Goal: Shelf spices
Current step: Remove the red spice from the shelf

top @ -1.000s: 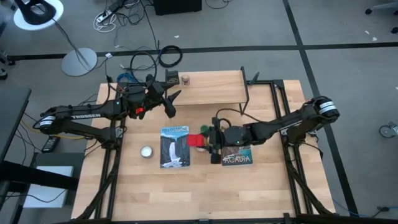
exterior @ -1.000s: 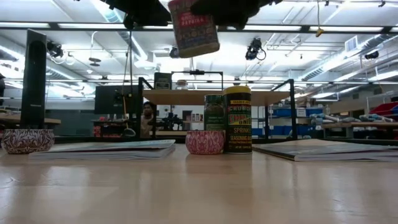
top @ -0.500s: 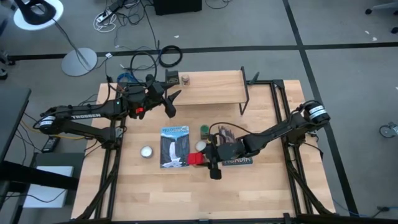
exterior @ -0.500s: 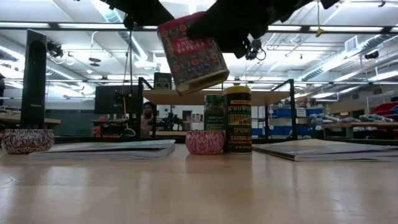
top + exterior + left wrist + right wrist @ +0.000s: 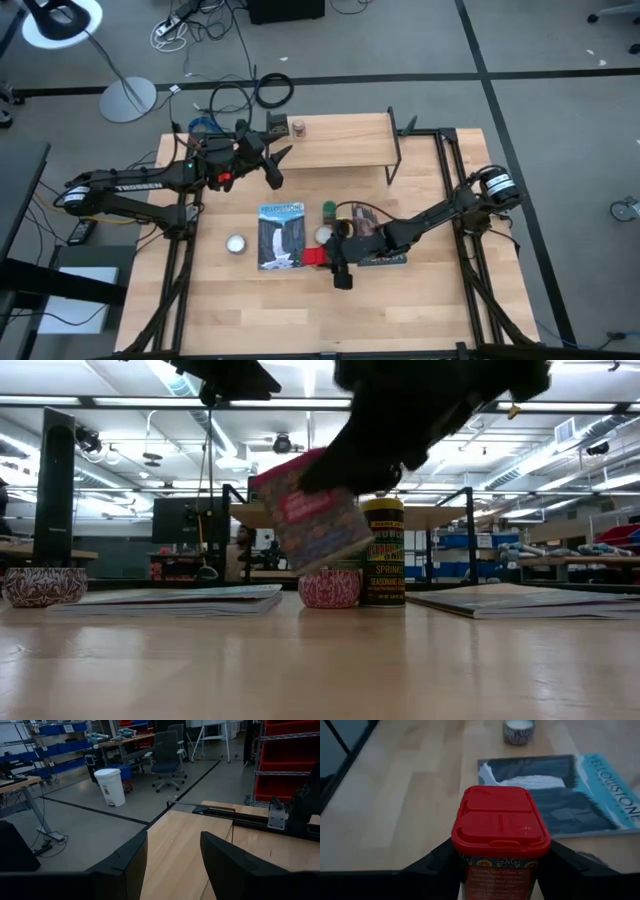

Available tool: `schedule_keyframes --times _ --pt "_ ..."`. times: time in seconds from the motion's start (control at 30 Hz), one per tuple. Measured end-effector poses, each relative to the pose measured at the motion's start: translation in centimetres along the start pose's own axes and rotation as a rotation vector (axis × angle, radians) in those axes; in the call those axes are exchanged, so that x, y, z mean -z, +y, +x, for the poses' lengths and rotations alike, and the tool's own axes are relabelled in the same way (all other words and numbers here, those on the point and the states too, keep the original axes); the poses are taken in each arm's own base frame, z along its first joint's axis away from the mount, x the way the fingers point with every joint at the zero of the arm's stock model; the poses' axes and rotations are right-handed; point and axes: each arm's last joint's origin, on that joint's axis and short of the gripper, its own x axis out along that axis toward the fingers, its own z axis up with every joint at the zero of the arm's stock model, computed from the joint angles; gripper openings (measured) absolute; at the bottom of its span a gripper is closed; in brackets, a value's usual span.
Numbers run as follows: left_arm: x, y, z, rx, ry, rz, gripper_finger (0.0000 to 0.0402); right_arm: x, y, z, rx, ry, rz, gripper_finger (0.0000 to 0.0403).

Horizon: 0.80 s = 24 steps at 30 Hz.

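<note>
My right gripper (image 5: 324, 258) is shut on the red boxy tin (image 5: 499, 827), low over the table's middle beside the blue picture book (image 5: 280, 236). In the low view the tin (image 5: 305, 525) hangs tilted in front of the yellow-capped jar (image 5: 382, 550) and hides most of the green jar (image 5: 329, 210). The tiny brown jar (image 5: 297, 127) and the dark square tin (image 5: 275, 122) stand on the left end of the shelf (image 5: 345, 142). My left gripper (image 5: 275, 165) is open and waits by the shelf's left end. My right gripper pinches the red tin's body just below its red lid (image 5: 470, 870), one finger (image 5: 437, 865) on each flat side. The fingers come slanting down from the table's right. The tin is lifted clear of the table and tilted, lid toward the left.
A second picture book (image 5: 382, 252) lies under my right arm. One white-topped patterned cup (image 5: 322, 233) sits by the jars and another (image 5: 235, 244) left of the blue book. Bare table lies toward the near edge.
My right gripper has carried the red tin from beside the jars toward the table's near edge and down. The tin has tipped from nearly upright to clearly tilted. The gripper has stayed shut on it.
</note>
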Motion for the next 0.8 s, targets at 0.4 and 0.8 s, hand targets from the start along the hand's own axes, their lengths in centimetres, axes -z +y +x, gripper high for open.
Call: schedule_keyframes --times 0.4,0.8 --pt "0.2 0.0 0.0 0.002 0.018 0.009 0.0188 -0.5 -0.2 2.1 -0.033 -0.175 -0.021 0.0197" --pt "0.2 0.0 0.0 0.002 0.020 0.010 0.0188 -5.1 -2.2 0.5 -0.033 -0.426 -0.106 0.0197"
